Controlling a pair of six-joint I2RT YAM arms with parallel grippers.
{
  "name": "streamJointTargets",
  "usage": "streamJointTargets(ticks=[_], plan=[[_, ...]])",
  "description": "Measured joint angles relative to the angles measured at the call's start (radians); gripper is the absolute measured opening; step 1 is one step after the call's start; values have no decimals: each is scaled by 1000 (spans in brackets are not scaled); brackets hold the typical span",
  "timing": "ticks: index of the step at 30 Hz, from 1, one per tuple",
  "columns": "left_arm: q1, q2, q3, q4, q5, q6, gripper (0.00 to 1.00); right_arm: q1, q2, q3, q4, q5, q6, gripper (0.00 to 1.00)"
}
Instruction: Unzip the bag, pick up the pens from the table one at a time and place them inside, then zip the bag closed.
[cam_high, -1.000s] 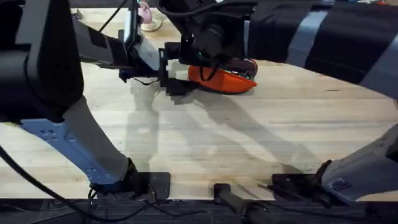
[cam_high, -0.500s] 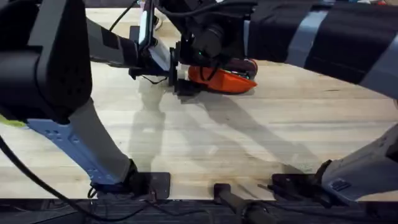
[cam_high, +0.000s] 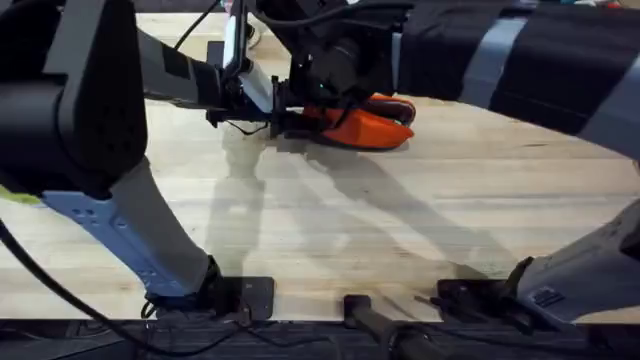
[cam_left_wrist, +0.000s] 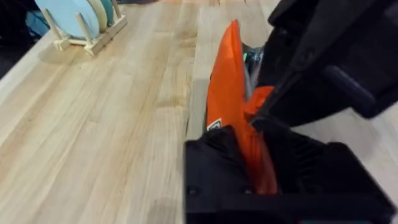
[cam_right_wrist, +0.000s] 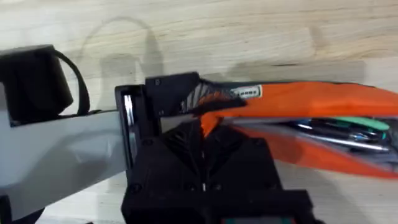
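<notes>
The orange bag (cam_high: 365, 125) lies on the far middle part of the wooden table (cam_high: 400, 240), its long axis running left to right. Both arms meet at its left end. The left gripper (cam_left_wrist: 255, 155) is about to pinch the end of the pouch: its black fingers (cam_left_wrist: 214, 165) sit on either side of the orange fabric, closing onto it, as the left wrist view shows. The right gripper (cam_right_wrist: 202, 146) comes in from above at the same end, and its black fingers (cam_right_wrist: 180, 140) close around a small tab of orange at the zipper line, right next to the left gripper's fingertips. In the right wrist view the bag's top seam gapes open, and inside lie dark pens (cam_right_wrist: 329, 134) together with something teal (cam_right_wrist: 364, 122). Far right on the table stands a wooden rack holding pale blue plates (cam_left_wrist: 81, 18).
</notes>
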Motion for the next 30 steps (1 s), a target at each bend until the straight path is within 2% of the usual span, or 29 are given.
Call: streamJointTargets(ticks=[3,4,22,30], plan=[[0,0,0,-3,1,-7,92,0,0,0,-3,-5,0,31],[0,0,0,-4,1,-7,60,0,0,0,-3,-7,0,30],[0,0,0,-4,4,-15,43,-3,0,-1,-17,-5,-30,32],[0,0,0,-4,2,-16,43,-52,0,-1,-55,-6,-44,32]])
